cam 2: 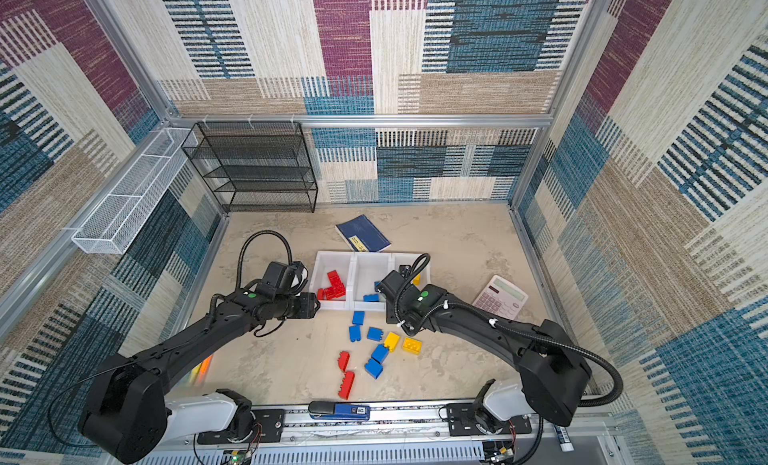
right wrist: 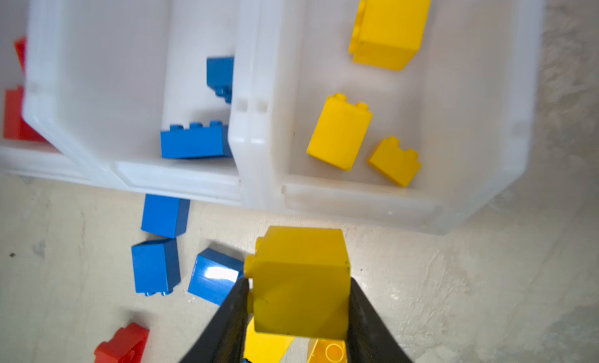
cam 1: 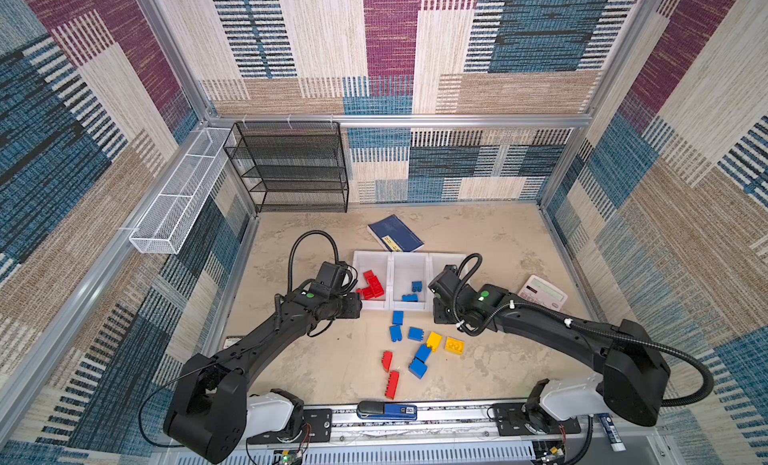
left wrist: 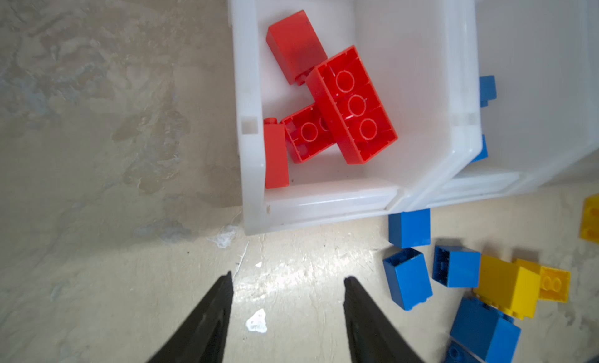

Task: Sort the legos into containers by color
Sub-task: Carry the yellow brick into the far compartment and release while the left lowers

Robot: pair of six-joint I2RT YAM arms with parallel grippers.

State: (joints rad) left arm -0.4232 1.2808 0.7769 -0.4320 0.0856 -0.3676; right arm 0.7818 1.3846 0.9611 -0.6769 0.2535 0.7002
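The right gripper (right wrist: 298,290) was clamped on a yellow brick (right wrist: 301,280). One finger sat on its studded face and the other on the face opposite, so the studs pointed sideways across the jaws. The brick was close to a cube, with no long axis to speak of.

Taking twelve o'clock as the far wall (cam 1: 457,172) in the top views, the right bin (right wrist: 356,196) lay at about twelve from that grip, its near rim just ahead. It already held three yellow bricks (right wrist: 338,132). By my reading, the coming move was a short carry forward over the rim and a release, and the right arm (cam 1: 540,321) was plainly the nearer one for it.

Two more yellow legos (cam 1: 454,345) lay on the table (cam 1: 498,359) at about six o'clock from that wrist. Blue ones (cam 1: 395,333) lay toward eight, and two red ones (cam 1: 392,384) farther out at seven.

The left gripper (left wrist: 287,277) hung with its jaws apart and nothing between them, over bare table just short of the left bin (left wrist: 252,85). That bin held red bricks (left wrist: 353,105), and the middle bin (cam 1: 409,257) held blue.

Only the right wrist view showed the grip and the right bin's contents. In both top views the arm covered the gripper, and a top view gave just a sliver of yellow (cam 2: 415,279).
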